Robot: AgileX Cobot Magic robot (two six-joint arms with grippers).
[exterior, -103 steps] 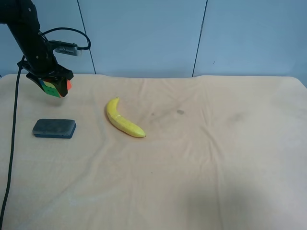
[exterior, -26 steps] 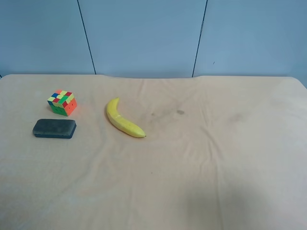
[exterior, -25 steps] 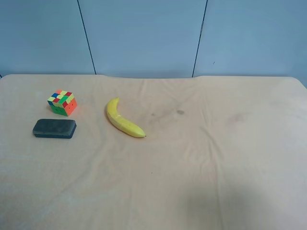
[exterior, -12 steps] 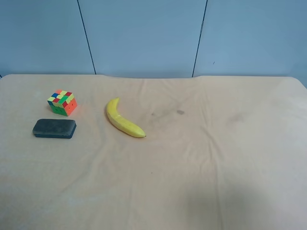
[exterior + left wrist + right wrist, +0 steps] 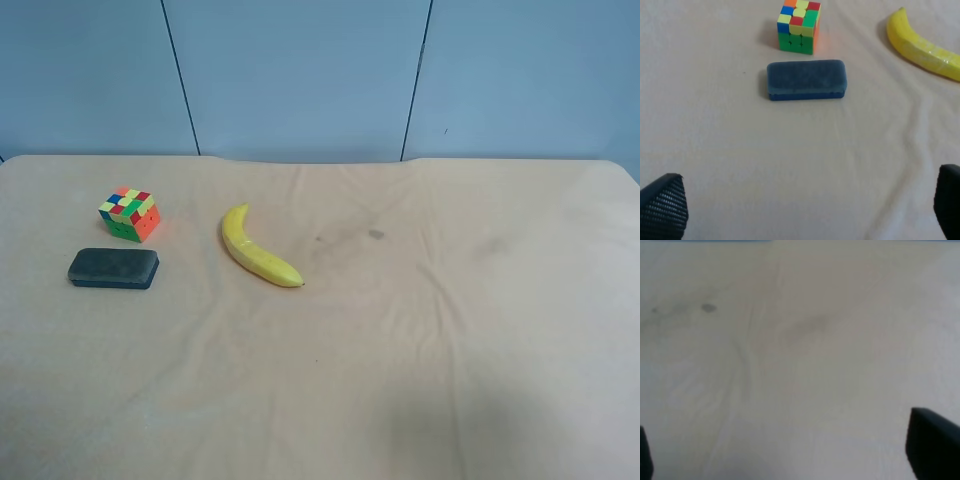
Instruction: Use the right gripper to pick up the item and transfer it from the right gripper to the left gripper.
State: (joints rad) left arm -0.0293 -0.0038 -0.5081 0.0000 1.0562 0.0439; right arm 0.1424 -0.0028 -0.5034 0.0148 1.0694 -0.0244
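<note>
Both grippers stand spread wide and hold nothing. Only the two tips of the left gripper [image 5: 805, 210] show in the left wrist view, one textured black fingertip [image 5: 662, 207] at one lower corner and a second at the other, with bare cloth between them. The right gripper [image 5: 790, 452] appears the same way in the right wrist view: a dark finger [image 5: 932, 450] at one edge, a sliver of the other at the opposite edge, and wrinkled, faintly stained cloth between. Neither arm shows in the exterior high view.

The puzzle cube [image 5: 130, 214], the item of the task, sits free on the tan tablecloth [image 5: 420, 330], untouched by either gripper. Its upper face is a mix of red, blue, green, yellow and orange squares; the face toward the high camera is mostly green, the neighbouring one orange.

Taking the cube as landmark: the dark grey-green block [image 5: 113, 268] lies flat just beside it, on the side nearer the high camera, apart from it by a narrow strip of cloth. The left wrist view confirms this, with the block [image 5: 806, 80] lying between the cube [image 5: 799, 26] and the left gripper's fingertips. The banana [image 5: 257, 248] lies near the cube in the exterior high view, off to that view's right, its curve bowed toward the cube, not touching it. Beyond the cube a blue panelled wall [image 5: 300, 75] rises behind the table.
</note>
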